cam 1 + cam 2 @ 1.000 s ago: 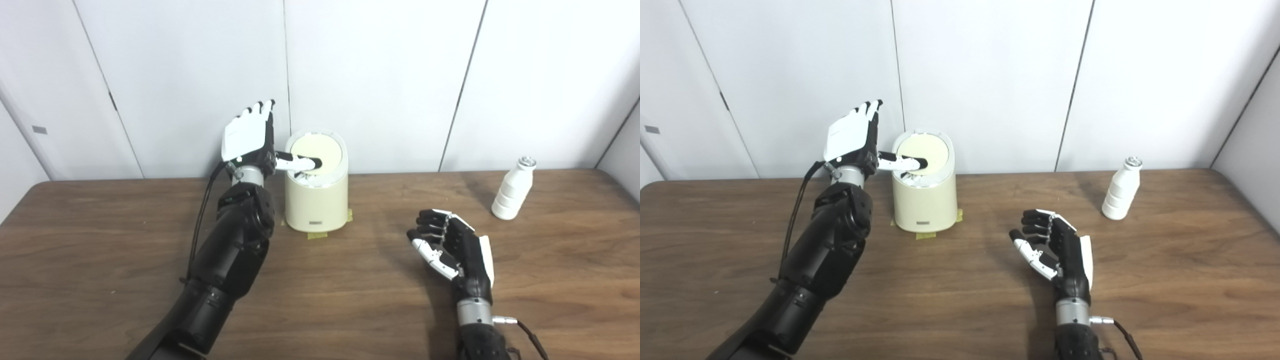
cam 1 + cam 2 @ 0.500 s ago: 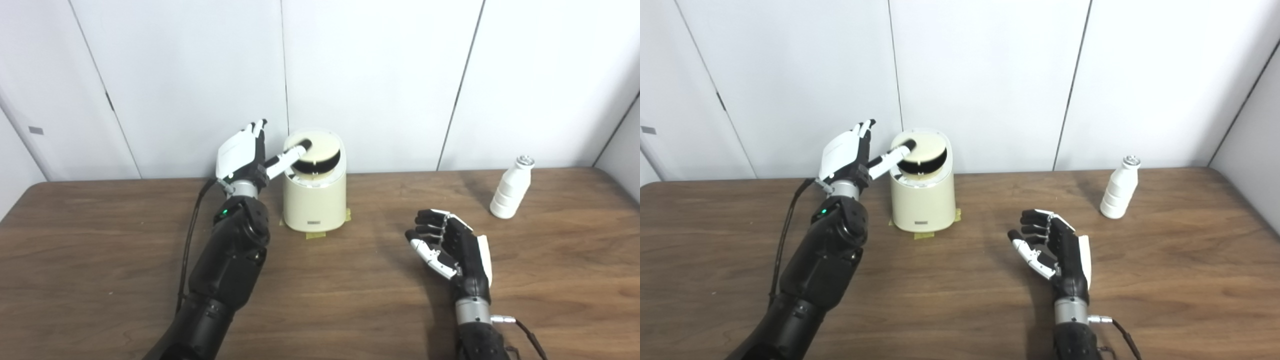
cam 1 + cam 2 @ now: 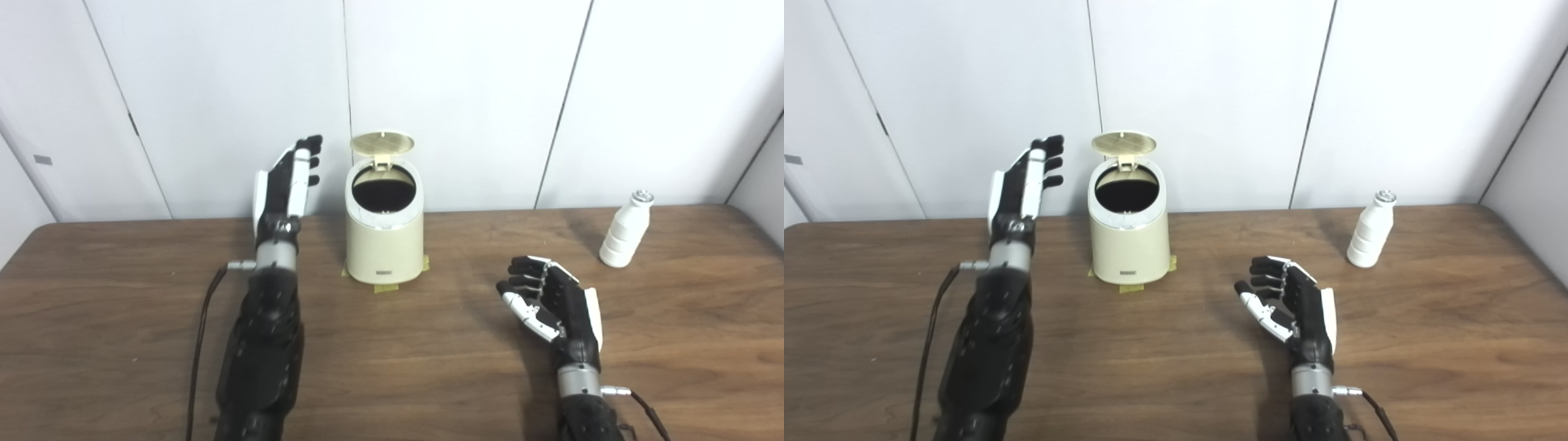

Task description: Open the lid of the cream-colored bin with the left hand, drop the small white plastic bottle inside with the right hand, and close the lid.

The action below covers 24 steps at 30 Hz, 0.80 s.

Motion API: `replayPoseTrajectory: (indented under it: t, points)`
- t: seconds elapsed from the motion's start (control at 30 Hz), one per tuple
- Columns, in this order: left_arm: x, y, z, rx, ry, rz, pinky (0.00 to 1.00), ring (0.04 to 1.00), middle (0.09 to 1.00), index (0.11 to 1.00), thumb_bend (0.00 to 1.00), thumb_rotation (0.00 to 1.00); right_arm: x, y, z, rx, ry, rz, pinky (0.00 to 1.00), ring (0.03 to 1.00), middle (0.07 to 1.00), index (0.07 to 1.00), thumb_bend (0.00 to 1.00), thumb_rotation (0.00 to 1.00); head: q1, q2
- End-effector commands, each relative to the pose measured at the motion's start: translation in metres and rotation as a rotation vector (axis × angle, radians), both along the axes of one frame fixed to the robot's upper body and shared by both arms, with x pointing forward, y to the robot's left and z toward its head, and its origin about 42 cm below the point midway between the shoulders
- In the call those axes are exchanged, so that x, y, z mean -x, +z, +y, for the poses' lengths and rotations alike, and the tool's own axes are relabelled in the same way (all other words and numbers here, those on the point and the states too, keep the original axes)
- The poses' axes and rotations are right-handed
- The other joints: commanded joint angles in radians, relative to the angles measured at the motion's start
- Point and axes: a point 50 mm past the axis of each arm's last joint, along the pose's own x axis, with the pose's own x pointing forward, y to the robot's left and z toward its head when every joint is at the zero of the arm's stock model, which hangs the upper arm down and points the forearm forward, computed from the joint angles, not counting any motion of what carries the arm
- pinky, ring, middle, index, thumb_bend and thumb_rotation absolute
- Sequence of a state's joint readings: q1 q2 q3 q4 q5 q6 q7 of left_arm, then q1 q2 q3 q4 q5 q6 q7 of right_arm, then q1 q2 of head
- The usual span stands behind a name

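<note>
At table's far right, white plastic bottle [image 3: 625, 231] untouched; lid [image 3: 381, 143] up. Bring empty, part-closed right hand [image 3: 554, 303] around bottle's ribbed body; left hand [image 3: 286, 184] empty, fingers straight.

Bare lab-like room: white wall panels [image 3: 459, 92], plain wooden table [image 3: 398, 355].

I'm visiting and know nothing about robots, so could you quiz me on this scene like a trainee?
1. True or false: the round lid of the cream-colored plastic bin stands open.
2. The small white plastic bottle is: A) inside the bin, B) upright on the brown wooden table, C) in the right hand.
3. Fill in: the left hand is raised beside the bin, holding ____.

Key: 1 true; 2 B; 3 nothing.
</note>
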<state>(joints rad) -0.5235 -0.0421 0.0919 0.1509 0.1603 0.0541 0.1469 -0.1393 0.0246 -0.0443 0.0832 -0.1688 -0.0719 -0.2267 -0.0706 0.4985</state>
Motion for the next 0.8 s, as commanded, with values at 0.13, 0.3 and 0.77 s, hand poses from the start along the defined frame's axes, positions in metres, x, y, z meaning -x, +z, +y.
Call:
replayPoseTrajectory:
  t: [0.13,0.3,0.77]
  points:
    - [0.037,0.022,0.024,0.034,-0.047,-0.138,0.7,0.783,0.792,0.786,0.21,0.77,0.001,-0.01,0.002,0.002,-0.002,0.001,0.52,0.603,0.62,0.597,0.31,0.13,-0.01,0.004]
    - [0.069,-0.004,0.047,0.036,-0.016,-0.112,0.65,0.745,0.757,0.749,0.23,0.75,0.002,-0.008,0.0,0.009,-0.001,-0.013,0.51,0.592,0.609,0.575,0.29,0.15,-0.012,0.004]
    - [0.115,-0.047,0.068,0.031,0.088,-0.032,0.67,0.736,0.74,0.727,0.21,0.82,0.009,0.023,-0.013,0.162,-0.196,-0.15,0.18,0.211,0.272,0.468,0.47,0.14,-0.073,0.005]
